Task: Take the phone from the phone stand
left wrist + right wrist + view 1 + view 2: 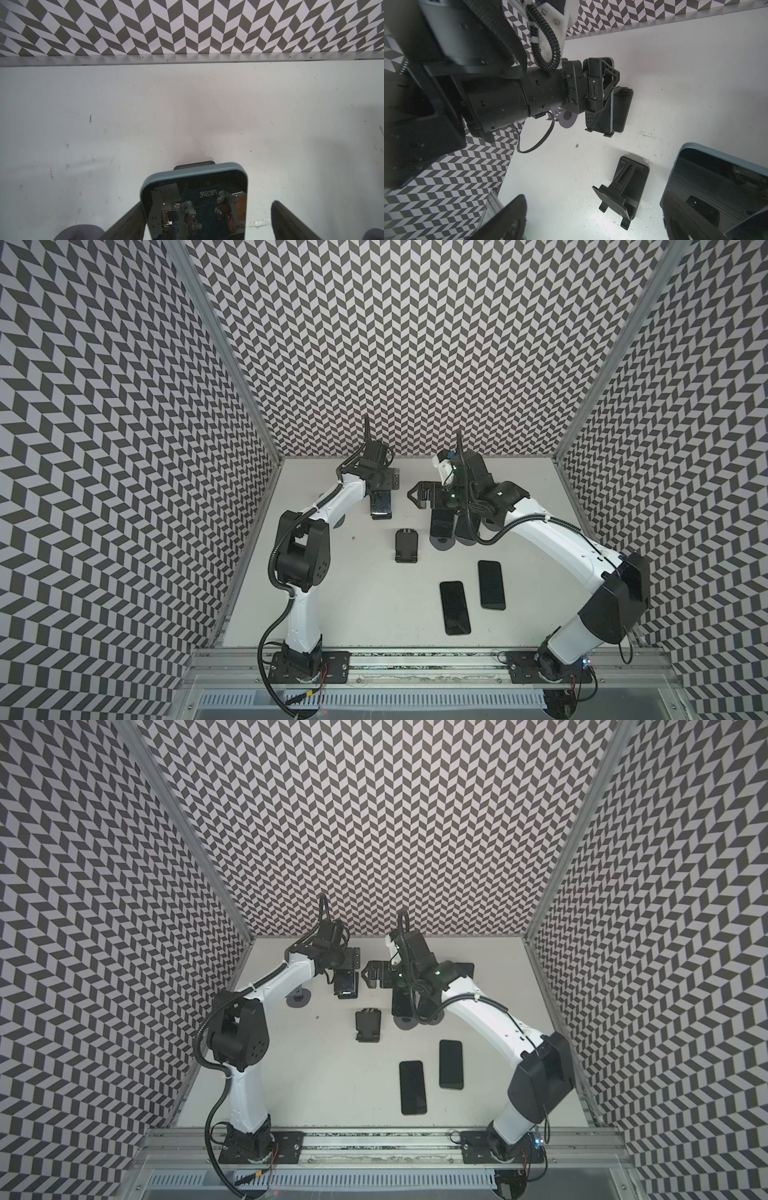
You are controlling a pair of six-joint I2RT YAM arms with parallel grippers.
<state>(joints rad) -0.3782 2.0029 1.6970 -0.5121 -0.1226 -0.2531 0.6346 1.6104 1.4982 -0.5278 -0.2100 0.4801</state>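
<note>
Phone (195, 205) inside wide-open left pincer (207, 203), clear gap beside one edge; right pincer (596, 207) likewise wide-open.

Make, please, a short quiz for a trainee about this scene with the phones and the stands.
1. How many phones lie flat on the table, off any stand?
2. True or false: the left gripper is shut tight on its phone.
3. The empty stand is: A) on the table between the two arms; B) under the left gripper; C) on top of a flat phone.
Key: 1. Two. 2. False: the jaws are open around it, with a gap on one side. 3. A.
</note>
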